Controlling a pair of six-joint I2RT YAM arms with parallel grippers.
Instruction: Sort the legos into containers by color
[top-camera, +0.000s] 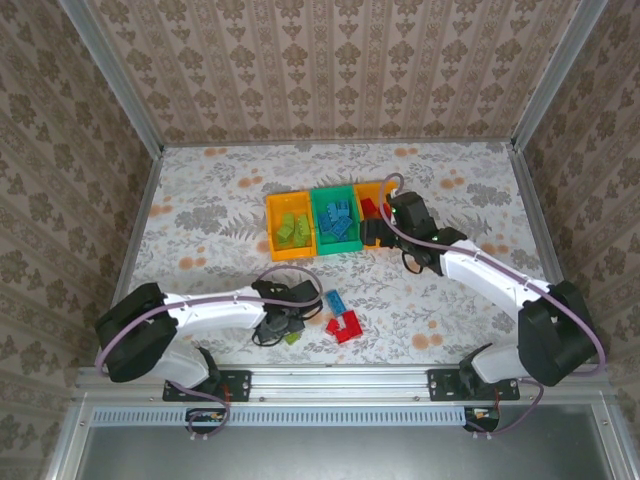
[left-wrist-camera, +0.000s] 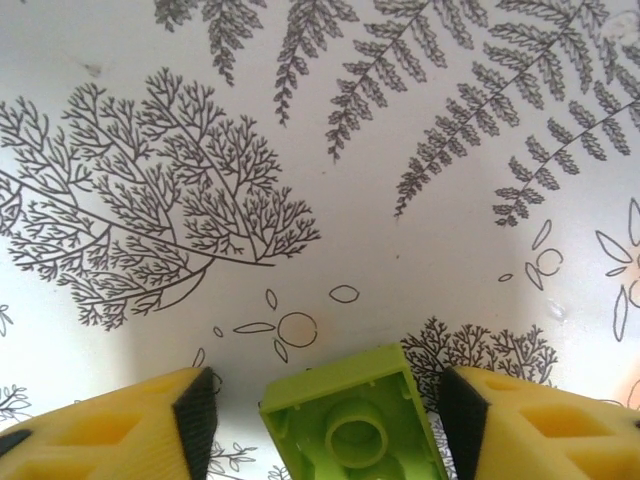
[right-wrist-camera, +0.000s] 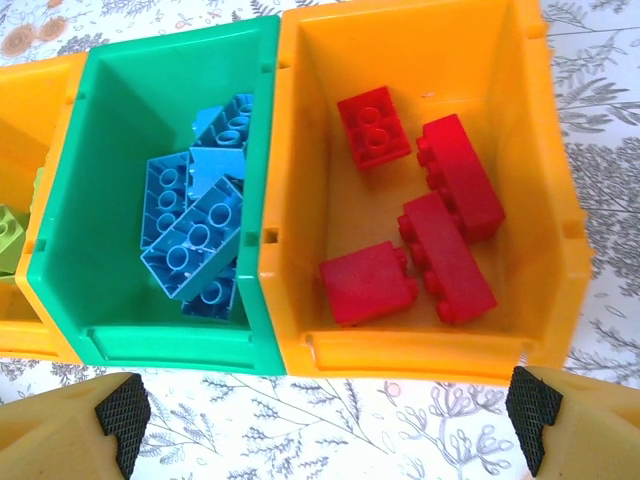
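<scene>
Three containers stand in a row: a left orange bin (top-camera: 290, 228) with lime legos, a green bin (right-wrist-camera: 70, 200) with several blue legos (right-wrist-camera: 195, 225), and a right orange bin (right-wrist-camera: 310, 130) with several red legos (right-wrist-camera: 440, 215). My right gripper (right-wrist-camera: 326, 420) is open over the table just in front of the right orange bin, with nothing between its fingers. My left gripper (left-wrist-camera: 328, 425) is down at the table, jaws either side of an upturned lime lego (left-wrist-camera: 352, 420). A gap shows at each pad. Loose blue (top-camera: 334, 300) and red (top-camera: 346, 326) legos lie beside it.
The table (top-camera: 450, 190) has a floral cloth and is walled at the back and both sides. The right arm (top-camera: 480, 270) stretches from its base toward the bins. Open cloth lies left of the bins and at the far right.
</scene>
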